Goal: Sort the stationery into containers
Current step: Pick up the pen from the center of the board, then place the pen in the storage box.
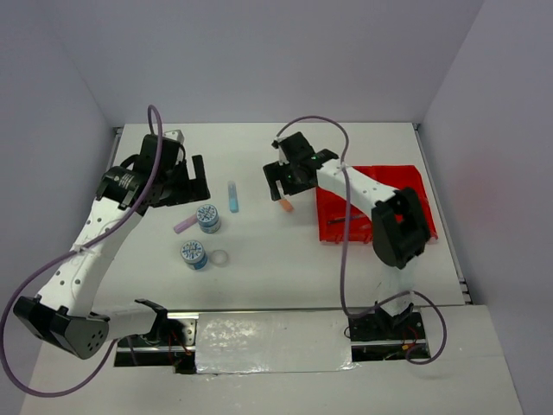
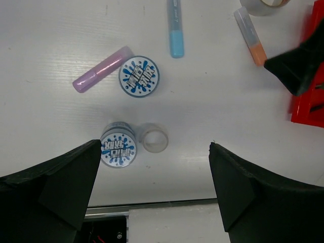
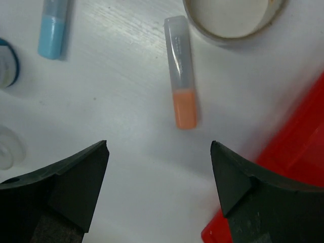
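Right gripper (image 3: pixel 159 147): spread wide, empty, hanging above the stubby orange marker (image 3: pixel 181 78) on the white desk (image 1: pixel 276 268). Left gripper (image 2: pixel 155 146): also fully spread, holding nothing. Bright red plastic bin tray (image 1: pixel 415 181) just beside the right finger. Grey tape roll (image 3: pixel 228 40) near the marker's clear end. Loose on the desk: two round blue-white patterned lidded tubs (image 2: pixel 138 76), light-blue marker (image 2: pixel 174 28), lilac marker (image 2: pixel 101 69), small clear tape ring (image 2: pixel 153 137). Risk on descent: marker off-centre, so may strike the tray wall or send the marker rolling.
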`<state>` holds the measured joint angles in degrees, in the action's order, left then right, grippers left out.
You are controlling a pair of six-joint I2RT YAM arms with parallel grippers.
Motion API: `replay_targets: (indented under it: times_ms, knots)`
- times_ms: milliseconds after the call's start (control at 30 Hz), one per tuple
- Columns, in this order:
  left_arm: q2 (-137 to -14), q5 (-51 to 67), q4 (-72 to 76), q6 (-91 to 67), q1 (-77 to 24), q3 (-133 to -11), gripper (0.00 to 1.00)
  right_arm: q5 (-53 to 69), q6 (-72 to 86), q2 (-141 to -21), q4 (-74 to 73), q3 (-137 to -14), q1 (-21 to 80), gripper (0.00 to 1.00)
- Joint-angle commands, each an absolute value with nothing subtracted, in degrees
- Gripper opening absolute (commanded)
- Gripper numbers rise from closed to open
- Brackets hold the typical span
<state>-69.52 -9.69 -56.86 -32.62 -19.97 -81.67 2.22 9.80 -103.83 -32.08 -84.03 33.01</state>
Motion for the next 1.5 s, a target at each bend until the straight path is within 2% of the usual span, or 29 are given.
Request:
replay_targets:
  times_ms: [0, 333, 433, 467, 533, 600, 633, 733, 767, 900, 1000, 1033, 1233, 1467]
  knots:
    - [-71.7, -4.6, -57.7, -28.3, -19.8, -84.4, 0.99, 0.7, 3.0, -110.8, -38.7, -92.9, 33.7, 0.87]
    - [-71.6, 2.0, -54.8, -24.0, -19.7, -83.8, 0.99, -0.3, 0.0, -121.7, -35.7, -96.1, 35.1, 0.83]
    - [-72.4, 2.3, -54.1, -23.1, -19.7, -83.8, 0.99, 1.4, -2.5, -125.2, -36.6, -98.1, 36.2, 0.77]
    - [-72.7, 2.1, -54.1, -22.9, -19.7, -84.2, 0.99, 1.8, -2.9, -126.1, -37.4, -99.0, 36.5, 0.70]
    - [-73.2, 2.1, -53.7, -22.7, -19.7, -84.5, 0.99, 2.0, -2.6, -128.5, -38.1, -99.8, 37.0, 0.65]
    - [-73.7, 2.0, -53.3, -22.6, -19.8, -85.0, 0.99, 3.0, -2.1, -129.3, -38.8, -100.1, 37.1, 0.42]
    - [-73.7, 1.9, -53.3, -22.8, -19.7, -85.1, 0.99, 3.5, -1.8, -128.7, -38.8, -99.9, 37.2, 0.35]
    - [-73.5, 2.1, -53.0, -23.2, -19.7, -85.2, 0.99, 6.9, -0.2, -122.7, -35.7, -96.5, 38.7, 0.03]
    - [-73.0, 2.1, -52.9, -23.4, -19.7, -84.9, 0.99, 10.2, 1.6, -120.3, -32.2, -93.7, 38.9, 0.00]
    - [-71.8, 1.0, -52.6, -23.7, -19.7, -83.9, 0.99, 19.1, 8.4, -106.3, -19.7, -85.7, 38.2, 0.00]
    - [-71.3, 0.3, -52.7, -24.1, -19.7, -83.6, 0.99, 11.9, 19.4, -98.1, -18.3, -83.7, 33.0, 0.00]
    - [-71.2, 0.3, -52.6, -24.5, -19.7, -83.1, 0.99, 3.3, 28.6, -96.0, -19.3, -83.1, 31.4, 0.00]
    - [-72.8, 0.3, -52.3, -27.0, -19.7, -85.0, 0.99, -24.9, 59.8, -94.7, -40.3, -82.2, 22.8, 0.00]
    - [-76.4, 0.4, -50.6, -27.2, -19.7, -88.7, 0.99, -25.8, 73.2, -102.3, -49.6, -88.6, 16.6, 0.00]
